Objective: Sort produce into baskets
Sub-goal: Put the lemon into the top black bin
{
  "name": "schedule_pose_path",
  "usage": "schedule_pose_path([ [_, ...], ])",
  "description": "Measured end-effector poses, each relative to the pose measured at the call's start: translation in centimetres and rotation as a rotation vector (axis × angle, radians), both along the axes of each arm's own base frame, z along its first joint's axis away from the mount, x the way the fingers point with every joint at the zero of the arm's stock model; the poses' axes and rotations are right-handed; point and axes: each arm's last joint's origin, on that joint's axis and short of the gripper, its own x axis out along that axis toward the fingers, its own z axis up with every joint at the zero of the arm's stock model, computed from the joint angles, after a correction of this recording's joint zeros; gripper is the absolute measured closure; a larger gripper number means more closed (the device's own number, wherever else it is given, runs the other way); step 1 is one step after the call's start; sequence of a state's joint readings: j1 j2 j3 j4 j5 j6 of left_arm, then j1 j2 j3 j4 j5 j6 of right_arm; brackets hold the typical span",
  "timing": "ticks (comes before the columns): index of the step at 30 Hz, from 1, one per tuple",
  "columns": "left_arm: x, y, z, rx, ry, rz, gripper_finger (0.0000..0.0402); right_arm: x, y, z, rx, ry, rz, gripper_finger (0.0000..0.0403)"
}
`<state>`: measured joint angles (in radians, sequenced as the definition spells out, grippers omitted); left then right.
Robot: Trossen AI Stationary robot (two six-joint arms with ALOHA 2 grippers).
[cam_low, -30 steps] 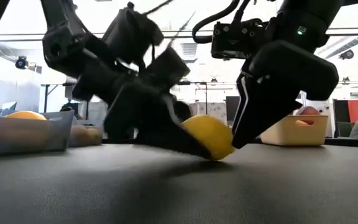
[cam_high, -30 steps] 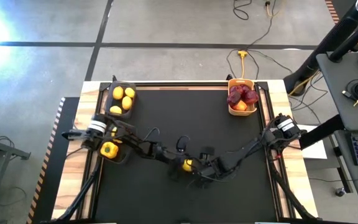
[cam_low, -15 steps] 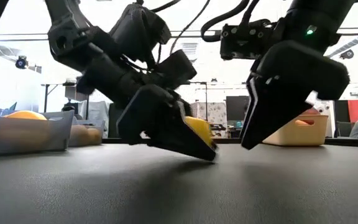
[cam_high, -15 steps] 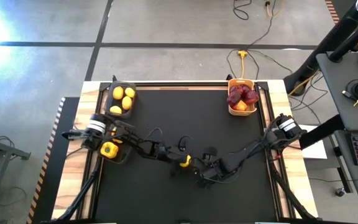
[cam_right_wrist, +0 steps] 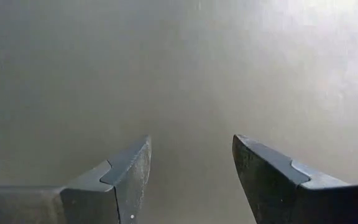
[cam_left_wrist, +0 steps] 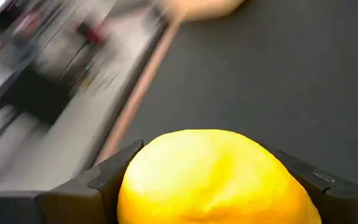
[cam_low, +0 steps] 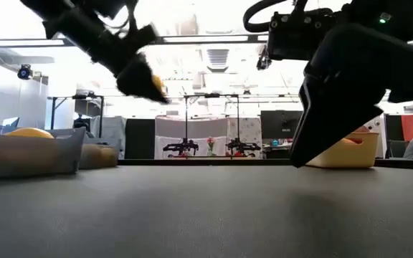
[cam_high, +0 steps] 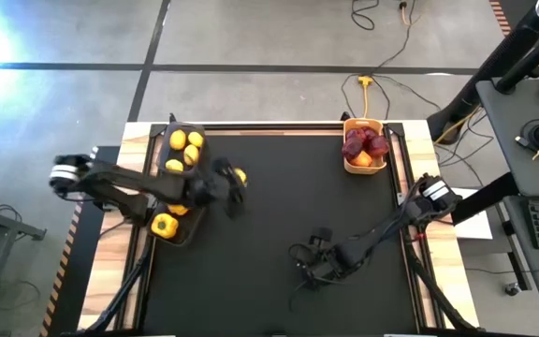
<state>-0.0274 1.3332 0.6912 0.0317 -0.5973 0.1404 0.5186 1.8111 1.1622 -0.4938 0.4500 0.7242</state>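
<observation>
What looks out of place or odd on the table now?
One yellow pepper sits by the table's left edge, in a second basket next to the black basket that holds the lemons. Nothing looks spilled or damaged. The left gripper carries a lemon; the right gripper is open and empty.

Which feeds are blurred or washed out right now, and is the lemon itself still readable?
Left wrist view: background streaked with motion blur, but the lemon between the left gripper fingers is sharp. Low view: bright backlight from the room, arms nearly silhouettes, lemon smeared. High view: glare at the upper left corner. Right wrist view: hazy, right gripper open over bare mat.
</observation>
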Motion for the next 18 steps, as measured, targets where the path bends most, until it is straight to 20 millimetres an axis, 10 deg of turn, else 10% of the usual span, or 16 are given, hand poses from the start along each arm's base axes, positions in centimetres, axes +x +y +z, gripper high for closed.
schedule_pose_path([
  [10, -8.4, 13.4, 2.0, -0.128, 0.289, 0.743, 0.0144, 0.8, 0.4, -0.7, -0.035, -0.087, -0.021, 0.0184],
  [18, -9.7, 19.9, -0.3, -0.341, 0.401, 0.893, 0.014, 1.0, 0.3, -1.5, -0.031, -0.082, -0.029, 0.0184],
])
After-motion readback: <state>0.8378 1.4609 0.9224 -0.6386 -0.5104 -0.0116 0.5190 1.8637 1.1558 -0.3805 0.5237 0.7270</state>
